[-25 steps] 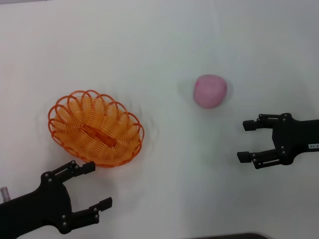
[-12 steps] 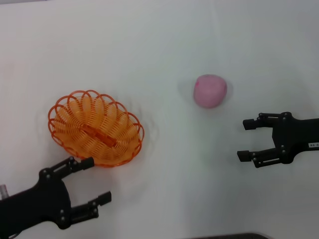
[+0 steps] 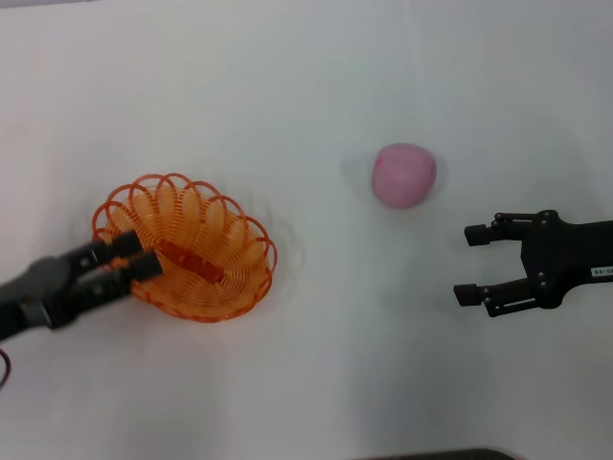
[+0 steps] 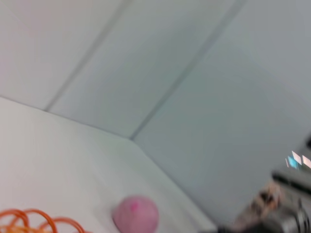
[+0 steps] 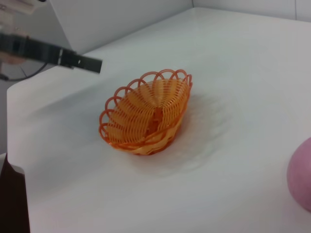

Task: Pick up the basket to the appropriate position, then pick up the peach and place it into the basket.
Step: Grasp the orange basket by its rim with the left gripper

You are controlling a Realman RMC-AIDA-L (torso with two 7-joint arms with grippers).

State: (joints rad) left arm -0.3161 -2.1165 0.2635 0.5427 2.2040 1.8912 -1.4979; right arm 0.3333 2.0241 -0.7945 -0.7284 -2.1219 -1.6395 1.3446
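Note:
The orange basket [image 3: 233, 240] sits on the white table at the left. It also shows in the right wrist view [image 5: 146, 109] and as a few loops in the left wrist view [image 4: 34, 219]. My left gripper [image 3: 142, 252] reaches in from the left, over the basket's near-left rim. Its two fingers are wide apart and hold nothing. In the right wrist view the left gripper [image 5: 92, 63] hangs above and beyond the basket. The pink peach [image 3: 403, 174] lies alone at the centre right and also shows in both wrist views [image 4: 136, 213] [image 5: 301, 172]. My right gripper [image 3: 469, 264] is open and empty, near and right of the peach.
The white table [image 3: 306, 77] carries only the basket and the peach. Its far-left corner edge shows in the right wrist view [image 5: 14, 87]. A dark edge shows at the bottom of the head view [image 3: 431, 454].
My left gripper has moved from the near-left corner to over the basket's left rim, with its wrist turned so the fingers look closer together. The right arm, basket and peach have not moved.

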